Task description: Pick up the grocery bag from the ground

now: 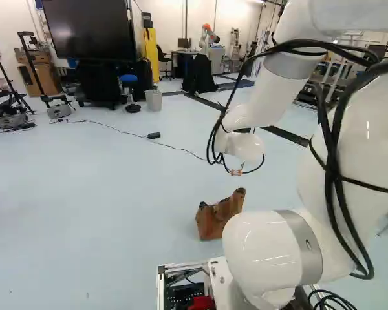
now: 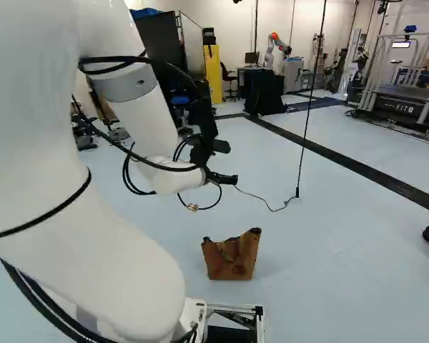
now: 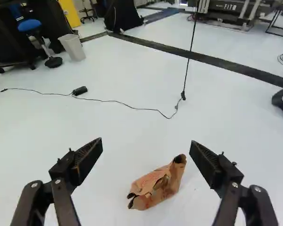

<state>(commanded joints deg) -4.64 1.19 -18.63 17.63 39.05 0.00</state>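
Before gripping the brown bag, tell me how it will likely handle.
The brown bag will probably crumple under a squeeze, as its sides look thin and creased. It stands unsupported, so it likely has some stiffness, though a push might tip it. I cannot make out any contents, so its weight is uncertain.

My white arm (image 2: pixel 129 264) rises from its lowest joint (image 1: pixel 262 255) and bends, the forearm (image 1: pixel 271 93) sloping down to the wrist (image 1: pixel 246 147). My black gripper (image 2: pixel 229 163) presents two fingers (image 3: pixel 88 159), spread wide, tips well apart. Black cables (image 1: pixel 333 155) loop along my links.
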